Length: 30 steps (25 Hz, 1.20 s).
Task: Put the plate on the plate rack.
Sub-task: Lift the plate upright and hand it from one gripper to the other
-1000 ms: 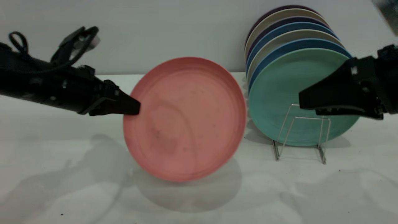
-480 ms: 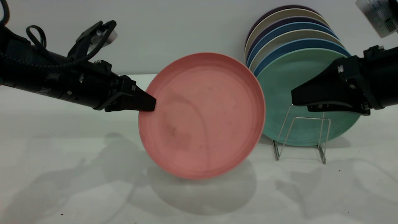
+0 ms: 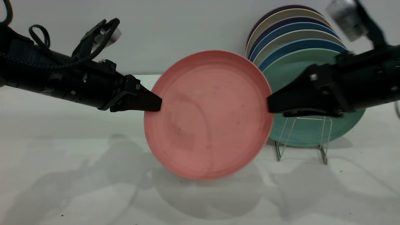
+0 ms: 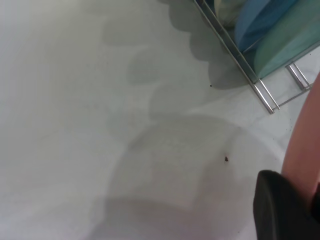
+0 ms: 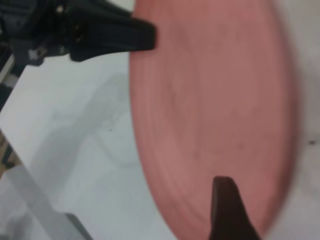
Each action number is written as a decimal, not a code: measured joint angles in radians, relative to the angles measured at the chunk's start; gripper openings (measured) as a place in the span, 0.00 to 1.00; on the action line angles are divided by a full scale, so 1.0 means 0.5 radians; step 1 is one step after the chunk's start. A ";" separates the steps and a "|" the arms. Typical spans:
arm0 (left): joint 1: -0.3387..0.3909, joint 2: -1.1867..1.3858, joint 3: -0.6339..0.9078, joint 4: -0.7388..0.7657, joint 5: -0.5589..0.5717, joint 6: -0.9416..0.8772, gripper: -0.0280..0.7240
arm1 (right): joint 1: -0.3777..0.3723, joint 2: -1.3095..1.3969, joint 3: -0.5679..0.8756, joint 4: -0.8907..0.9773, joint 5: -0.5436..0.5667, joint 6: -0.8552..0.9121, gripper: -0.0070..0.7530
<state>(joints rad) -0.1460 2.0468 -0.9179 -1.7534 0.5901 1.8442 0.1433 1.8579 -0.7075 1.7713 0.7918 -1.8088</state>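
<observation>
My left gripper (image 3: 156,104) pinches the rim of the round, matte salmon-pink plate (image 3: 207,115), holding it upright above the white table (image 3: 62,175). My right gripper (image 3: 271,105) meets the opposite rim; it is partly open. Below it stands the thin silver wire rack (image 3: 301,137), holding the smooth teal-green plate (image 3: 300,65).

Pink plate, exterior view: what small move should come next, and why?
Probably the right tool should close on the pink plate. It sits at the plate's right rim while the left tool grips the left rim, and the plate stands upright, left of the wire rack.
</observation>
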 joint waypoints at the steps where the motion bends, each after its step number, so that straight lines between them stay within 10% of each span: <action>1: 0.000 0.000 0.000 0.000 0.000 -0.003 0.06 | 0.024 0.028 -0.028 0.000 0.000 0.005 0.61; 11: 0.000 0.000 0.000 0.000 0.191 -0.058 0.06 | 0.195 0.254 -0.246 -0.002 0.007 0.109 0.59; 19: 0.010 0.002 0.000 0.008 0.259 -0.066 0.07 | 0.189 0.264 -0.250 0.011 -0.040 0.131 0.16; 22: 0.010 0.002 0.000 0.013 0.266 -0.092 0.09 | 0.185 0.264 -0.250 0.011 -0.062 0.131 0.16; 30: 0.103 0.002 0.000 0.085 0.520 -0.258 0.40 | 0.038 0.244 -0.256 -0.281 -0.033 0.210 0.16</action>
<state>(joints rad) -0.0945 2.0477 -0.9179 -1.7107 0.8504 1.7151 0.1621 1.9798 -0.8356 1.6309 0.7753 -1.7039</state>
